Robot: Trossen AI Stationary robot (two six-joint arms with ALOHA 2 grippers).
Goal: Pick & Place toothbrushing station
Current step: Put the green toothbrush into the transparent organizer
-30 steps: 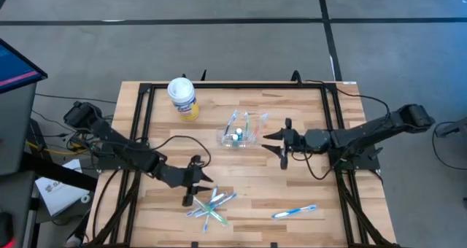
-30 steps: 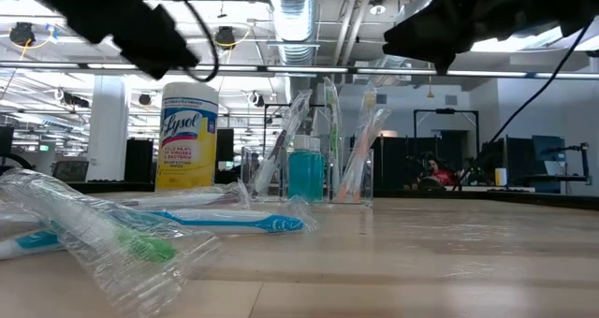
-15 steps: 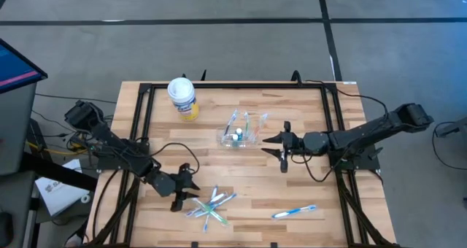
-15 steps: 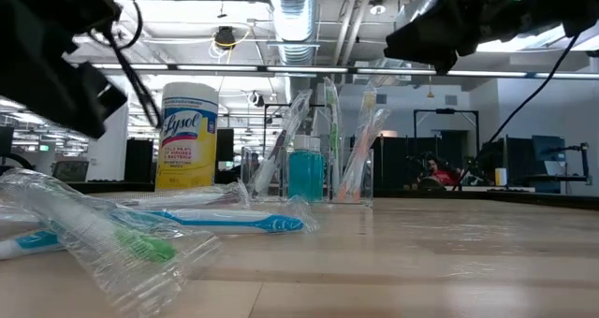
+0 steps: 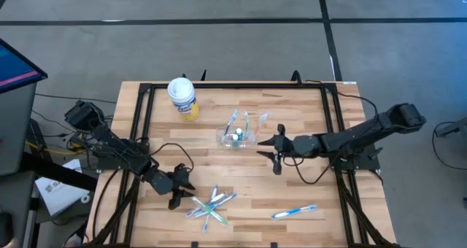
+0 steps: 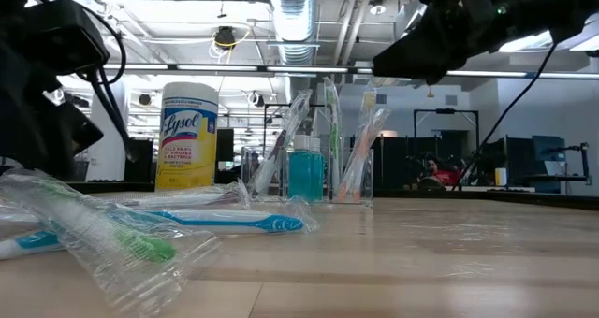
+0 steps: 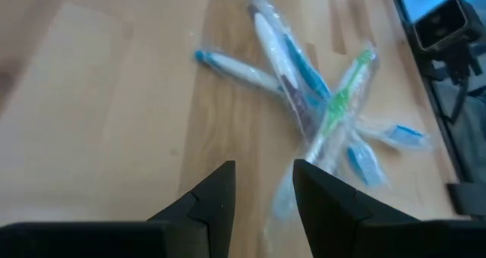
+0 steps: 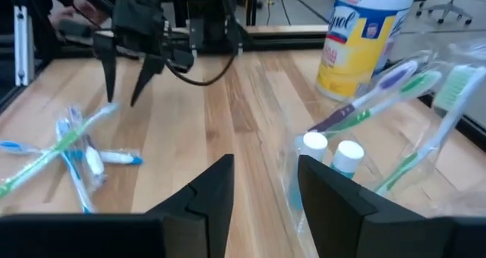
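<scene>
While we look from the near edge, a lone wrapped brush (image 5: 294,212) lies near right on the table (image 5: 248,182). Left of it sits a crossed pile of wrapped brushes (image 5: 211,206), white, blue and green. The left gripper (image 5: 180,192) hovers just left of that pile, its fingers (image 7: 216,193) parted a little and empty; the pile shows ahead of them in its wrist view. Farther in, at mid-table, we find the clear cup (image 5: 238,136) upright, holding several wrapped brushes and teal tubes (image 8: 347,156). The right gripper (image 5: 276,152) hangs just right of the cup, above the wood, fingers (image 8: 214,190) parted with nothing between them. Farthest, at the far left, stands the white tub (image 5: 182,98) with its yellow label, well apart from the cup.
</scene>
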